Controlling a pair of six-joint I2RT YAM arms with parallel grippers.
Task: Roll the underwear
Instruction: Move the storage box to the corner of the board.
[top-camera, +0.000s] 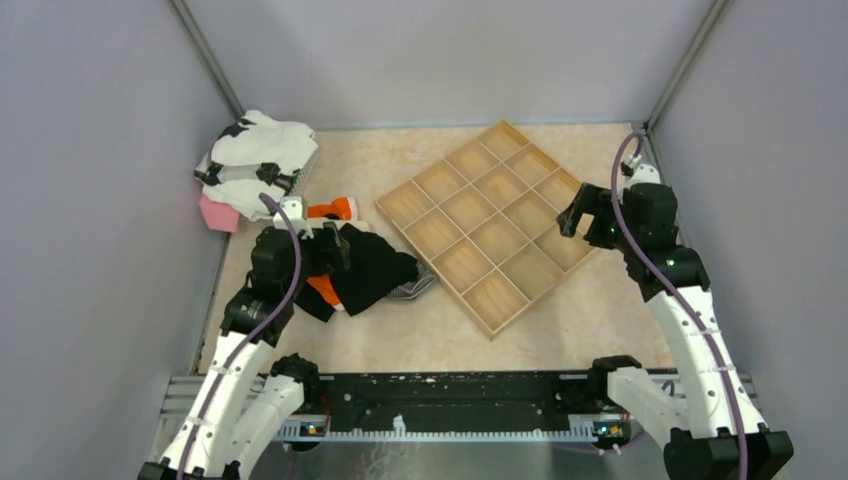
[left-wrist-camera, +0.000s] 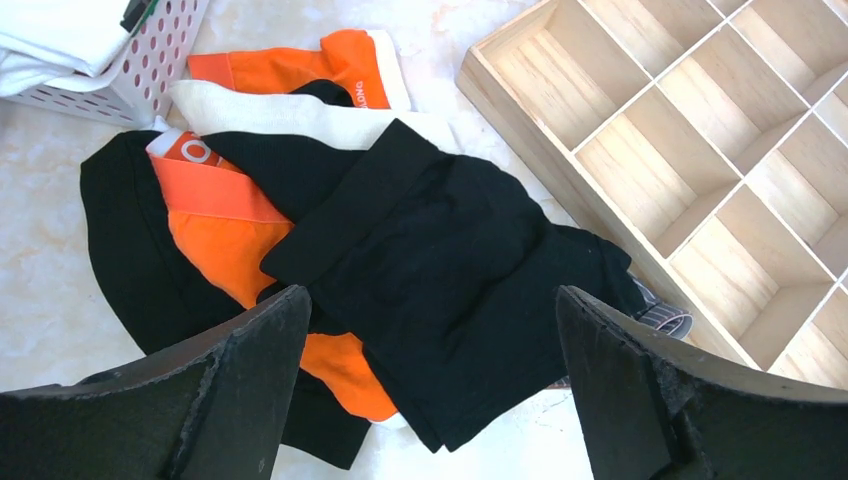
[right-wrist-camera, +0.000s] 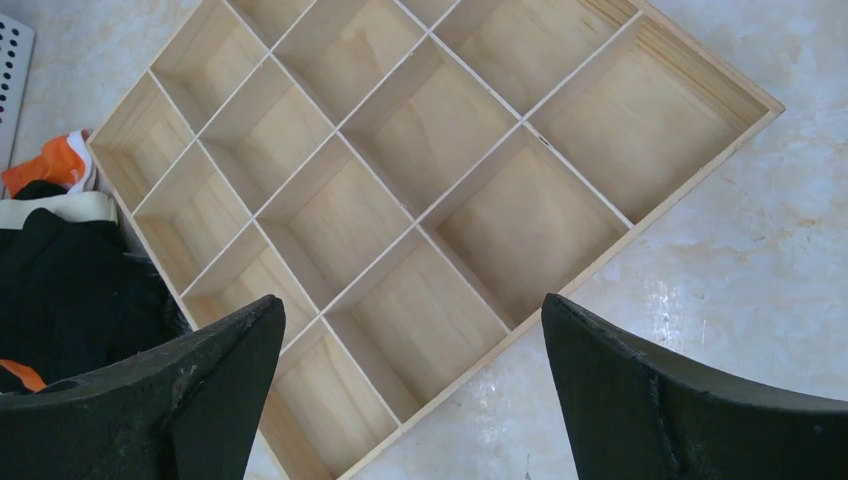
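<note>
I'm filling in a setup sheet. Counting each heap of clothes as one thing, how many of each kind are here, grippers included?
Wooden tray: 1
Basket: 1
Clothes heaps: 2 (table heap, basket heap)
Grippers: 2 (left gripper, right gripper, both open)
Total: 6

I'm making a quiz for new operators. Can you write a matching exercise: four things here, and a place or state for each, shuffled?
1 black underwear
2 wooden tray
3 pink basket
4 right gripper

A open, above the wooden tray
B holds white cloth
C empty compartments
D atop the clothes pile

Pairs: 1-D, 2-C, 3-B, 4-A
</note>
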